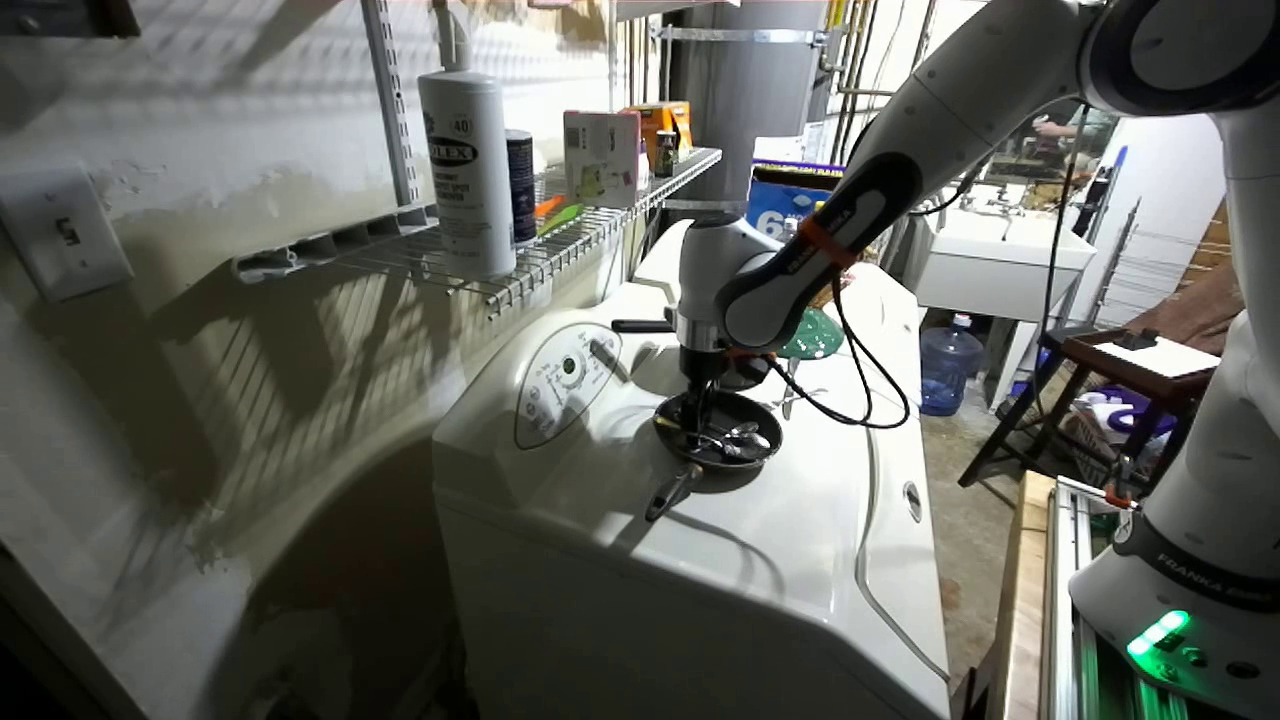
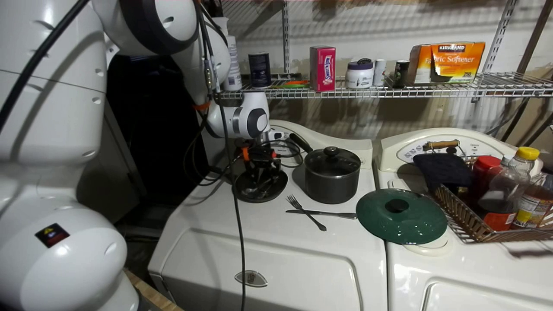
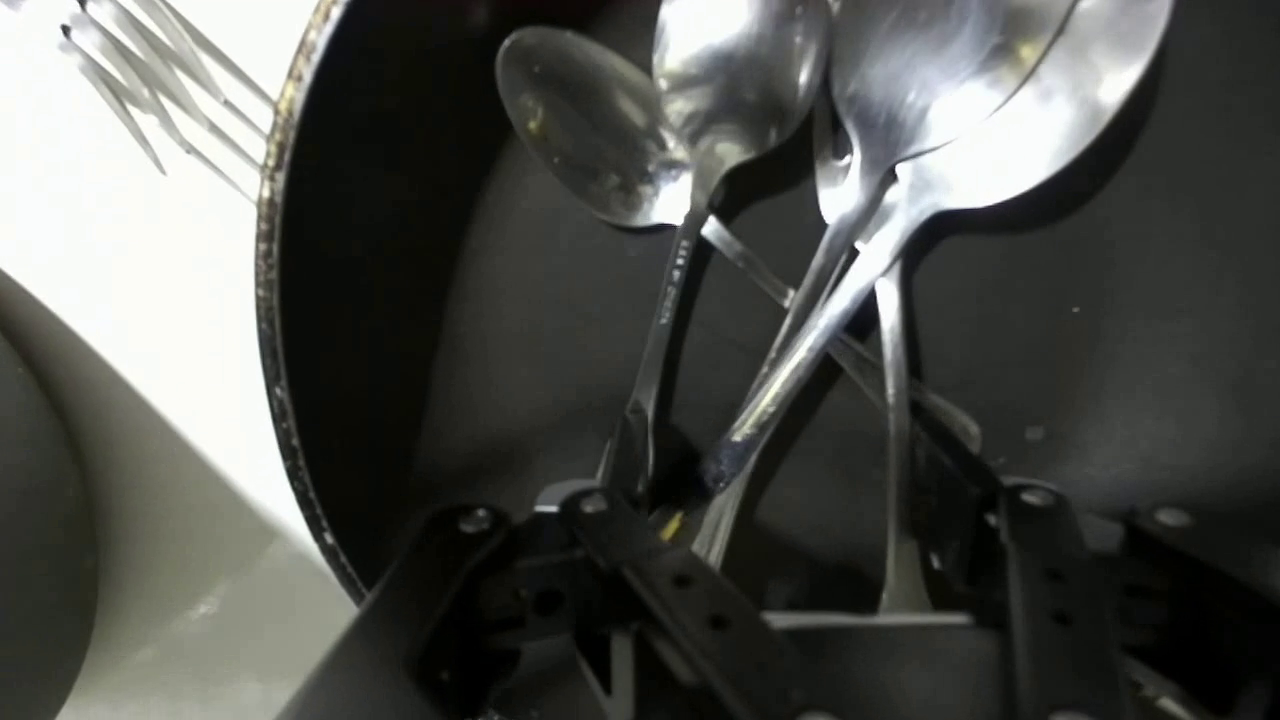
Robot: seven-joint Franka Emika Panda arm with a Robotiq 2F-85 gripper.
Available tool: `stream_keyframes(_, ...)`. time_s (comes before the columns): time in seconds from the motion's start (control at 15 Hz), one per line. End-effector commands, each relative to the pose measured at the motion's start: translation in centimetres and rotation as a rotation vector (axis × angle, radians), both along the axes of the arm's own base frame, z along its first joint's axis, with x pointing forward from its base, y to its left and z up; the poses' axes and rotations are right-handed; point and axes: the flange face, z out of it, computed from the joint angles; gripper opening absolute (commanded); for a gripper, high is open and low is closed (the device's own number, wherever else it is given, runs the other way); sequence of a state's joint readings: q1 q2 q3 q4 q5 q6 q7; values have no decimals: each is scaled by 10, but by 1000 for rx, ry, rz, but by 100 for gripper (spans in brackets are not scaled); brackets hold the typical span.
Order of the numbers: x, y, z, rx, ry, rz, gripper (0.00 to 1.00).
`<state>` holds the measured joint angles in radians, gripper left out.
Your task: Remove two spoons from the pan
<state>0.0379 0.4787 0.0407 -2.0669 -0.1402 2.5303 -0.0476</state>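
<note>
Down inside the dark pan with the end effector, with fingers spread well apart and, as far as can be seen, holding nothing. Directly under the end effector and partly between the fingers: several metal spoons lying in the pan, with bowls overlapping just ahead of the fingertips and most handles slanting back toward them. Too dark at one fingertip to tell whether touching a spoon. Jutting from the pan near the end effector, in an exterior view: a straight dark handle. Near the end effector and just beside the pan, on the same white appliance top: a dark lidded pot. Farther from the end effector: a fork crossed with a knife. Farther still: a green lid.
</note>
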Motion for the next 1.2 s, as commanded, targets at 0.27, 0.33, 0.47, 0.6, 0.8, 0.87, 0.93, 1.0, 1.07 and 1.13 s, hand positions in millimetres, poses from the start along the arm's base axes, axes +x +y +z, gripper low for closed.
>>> stream_keyframes(0.27,-4,14,0,28,30,34,67)
stream_keyframes(0.33,-5,16,0,31,33,39,67)
stream_keyframes(0.47,-7,23,2,36,37,61,69)
stream_keyframes(0.6,-8,28,3,39,45,73,67)
stream_keyframes(0.8,-9,35,2,50,59,93,64)
stream_keyframes(0.87,-10,36,1,53,65,95,60)
stream_keyframes(0.93,-10,37,1,57,67,96,60)
stream_keyframes(1.0,-10,36,0,59,65,96,52)
stream_keyframes(1.07,-10,36,0,60,63,96,50)
stream_keyframes(1.13,-9,35,1,62,60,94,46)
